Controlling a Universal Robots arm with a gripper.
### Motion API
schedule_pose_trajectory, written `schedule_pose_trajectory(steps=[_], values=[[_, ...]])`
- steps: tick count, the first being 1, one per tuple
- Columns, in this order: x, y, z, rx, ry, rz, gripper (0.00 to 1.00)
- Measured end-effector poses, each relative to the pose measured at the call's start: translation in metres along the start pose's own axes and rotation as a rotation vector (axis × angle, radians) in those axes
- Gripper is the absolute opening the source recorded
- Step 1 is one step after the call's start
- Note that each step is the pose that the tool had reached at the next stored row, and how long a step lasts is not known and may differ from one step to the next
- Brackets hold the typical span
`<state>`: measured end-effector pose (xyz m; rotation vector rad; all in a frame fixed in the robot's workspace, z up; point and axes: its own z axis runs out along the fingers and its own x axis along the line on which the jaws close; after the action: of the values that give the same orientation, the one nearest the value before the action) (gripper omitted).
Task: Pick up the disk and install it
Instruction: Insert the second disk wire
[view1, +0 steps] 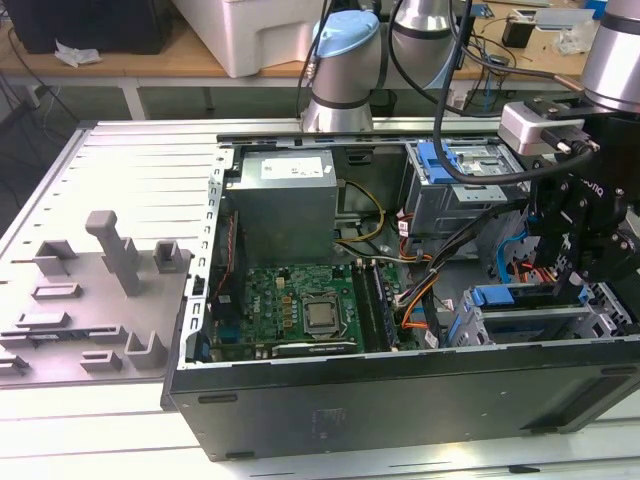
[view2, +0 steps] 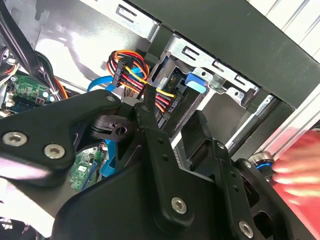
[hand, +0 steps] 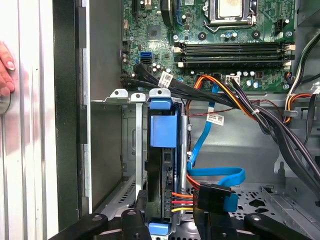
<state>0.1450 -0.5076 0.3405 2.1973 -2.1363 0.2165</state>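
Observation:
The disk (hand: 162, 132) stands on edge in the metal drive cage (hand: 131, 150) at the case's front corner. Its blue frame faces the camera in the first wrist view. On the exterior view's right, the disk (view1: 510, 297) shows as a blue strip in the cage. Its blue tab (view2: 195, 82) also shows in the second wrist view. My gripper (hand: 172, 215) hangs over the cage, open, with one black finger (hand: 140, 205) on each side of the disk's near end. A power plug with coloured wires (hand: 210, 192) sits beside the disk.
A person's hand (hand: 4, 70) rests on the table outside the case wall. The motherboard (view1: 300, 310), power supply (view1: 285, 205) and a blue upper drive bay (view1: 470, 165) lie inside the case. Cable bundles (hand: 240, 107) cross near the cage. A grey fixture plate (view1: 90, 300) lies on the exterior view's left.

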Motion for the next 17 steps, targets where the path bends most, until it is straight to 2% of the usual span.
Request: schedule_pose_trajectory(steps=[8,11,15,17], values=[[0.0001,0.0,-0.0008,0.0,0.0002,0.0,0.48],[0.0007,-0.0002,-0.0049,-0.0001,0.0002,0.0,0.48],[0.0026,-0.0008,-0.0173,0.0,0.0001,0.0,0.48],[0.003,-0.001,-0.0196,-0.0001,0.0001,0.0,0.48]])
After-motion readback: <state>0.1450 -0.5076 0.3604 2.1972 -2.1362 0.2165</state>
